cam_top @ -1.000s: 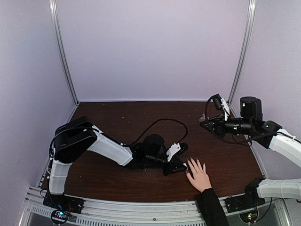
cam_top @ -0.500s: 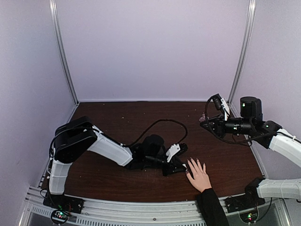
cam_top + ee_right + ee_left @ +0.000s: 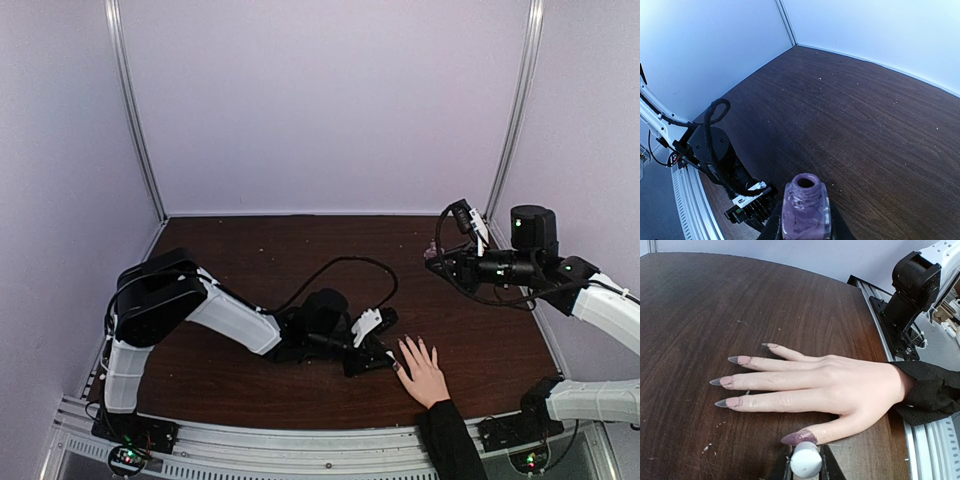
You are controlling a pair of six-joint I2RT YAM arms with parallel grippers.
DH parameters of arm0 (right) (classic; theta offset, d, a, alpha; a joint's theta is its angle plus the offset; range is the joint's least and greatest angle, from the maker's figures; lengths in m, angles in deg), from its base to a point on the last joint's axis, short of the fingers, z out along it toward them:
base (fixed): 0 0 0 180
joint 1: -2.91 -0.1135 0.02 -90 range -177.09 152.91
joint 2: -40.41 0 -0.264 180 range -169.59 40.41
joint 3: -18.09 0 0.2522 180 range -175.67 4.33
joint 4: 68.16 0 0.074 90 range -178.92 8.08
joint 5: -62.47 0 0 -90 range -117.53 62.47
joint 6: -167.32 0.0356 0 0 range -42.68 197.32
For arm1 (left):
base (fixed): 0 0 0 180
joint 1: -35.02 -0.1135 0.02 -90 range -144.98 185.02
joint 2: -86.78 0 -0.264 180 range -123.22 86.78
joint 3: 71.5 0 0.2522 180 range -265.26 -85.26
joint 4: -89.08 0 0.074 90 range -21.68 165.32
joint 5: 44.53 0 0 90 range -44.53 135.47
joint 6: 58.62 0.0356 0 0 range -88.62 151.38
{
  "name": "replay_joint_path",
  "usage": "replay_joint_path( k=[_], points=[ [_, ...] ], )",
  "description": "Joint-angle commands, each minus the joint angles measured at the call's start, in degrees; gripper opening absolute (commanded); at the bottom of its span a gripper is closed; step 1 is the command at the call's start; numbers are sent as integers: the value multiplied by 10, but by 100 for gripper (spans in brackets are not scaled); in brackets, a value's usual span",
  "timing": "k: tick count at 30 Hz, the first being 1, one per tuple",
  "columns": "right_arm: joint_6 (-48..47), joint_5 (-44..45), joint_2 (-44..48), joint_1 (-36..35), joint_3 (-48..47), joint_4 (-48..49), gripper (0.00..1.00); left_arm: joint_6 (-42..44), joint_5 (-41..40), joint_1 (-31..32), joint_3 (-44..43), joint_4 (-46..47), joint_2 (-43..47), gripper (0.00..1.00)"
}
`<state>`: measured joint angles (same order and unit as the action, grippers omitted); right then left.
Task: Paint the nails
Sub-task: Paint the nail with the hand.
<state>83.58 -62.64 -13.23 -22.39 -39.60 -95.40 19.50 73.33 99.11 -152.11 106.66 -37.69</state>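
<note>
Nails (image 3: 726, 381) by table (image 3: 700, 305) edge, left pincer's (image 3: 805, 473) cap (image 3: 805, 459) at thumbnail (image 3: 799, 437), bottle (image 3: 806, 212) well apart

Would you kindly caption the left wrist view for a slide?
White brush cap, gripped in the left jaws, at the purple-coated thumbnail of a hand flat on the table.

From above, the nails (image 3: 726, 381) are too small for you to read. The white cap (image 3: 805, 460) covers part of the thumbnail (image 3: 797, 436), and the bottom edge cuts off your left gripper (image 3: 805, 472) and, on the right wrist, the purple bottle (image 3: 806, 212)
</note>
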Motion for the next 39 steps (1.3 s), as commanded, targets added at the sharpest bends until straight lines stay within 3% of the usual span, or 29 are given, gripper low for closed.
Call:
replay_joint_path(
  k=[1, 39],
  points=[
    [5, -1, 4, 3, 2, 16, 0, 6, -10, 3, 9, 17, 12, 0],
    [5, 0, 1, 3, 3, 17, 0, 4, -42, -8, 2, 37, 36, 0]
  ],
)
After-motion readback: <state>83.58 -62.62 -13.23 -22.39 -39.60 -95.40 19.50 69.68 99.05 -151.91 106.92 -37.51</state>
